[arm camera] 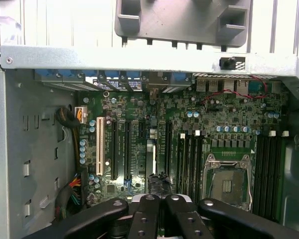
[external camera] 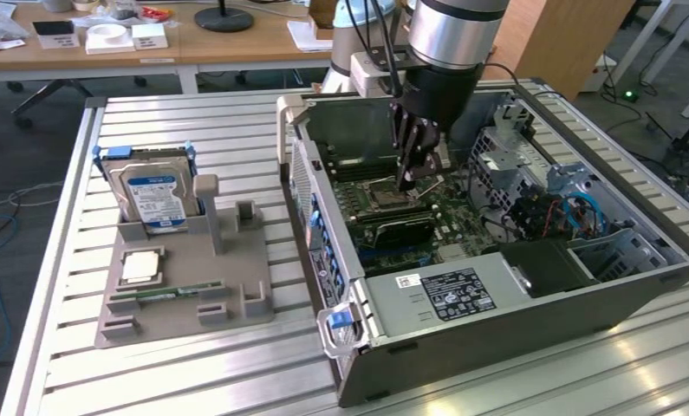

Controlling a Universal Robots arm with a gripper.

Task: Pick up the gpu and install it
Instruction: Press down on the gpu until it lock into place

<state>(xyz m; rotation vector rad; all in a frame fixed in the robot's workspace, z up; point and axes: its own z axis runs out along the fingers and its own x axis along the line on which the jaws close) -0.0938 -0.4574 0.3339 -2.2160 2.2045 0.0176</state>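
My gripper (external camera: 410, 184) hangs inside the open computer case (external camera: 471, 334), over the motherboard (external camera: 437, 217). In the wrist view its fingers (arm camera: 144, 216) are pressed close together. They are shut on nothing. The gripper lines up with the black expansion slots (arm camera: 127, 149), between the white slot (arm camera: 99, 149) and the processor socket (arm camera: 226, 181).
Left of the case stands a grey parts holder (external camera: 182, 299) with a hard drive (external camera: 153, 195), a processor chip (external camera: 142, 267) and a green memory stick (external camera: 165, 295). The power supply (external camera: 460, 290), the drive cage (external camera: 512, 165) and the case walls hem the gripper in.
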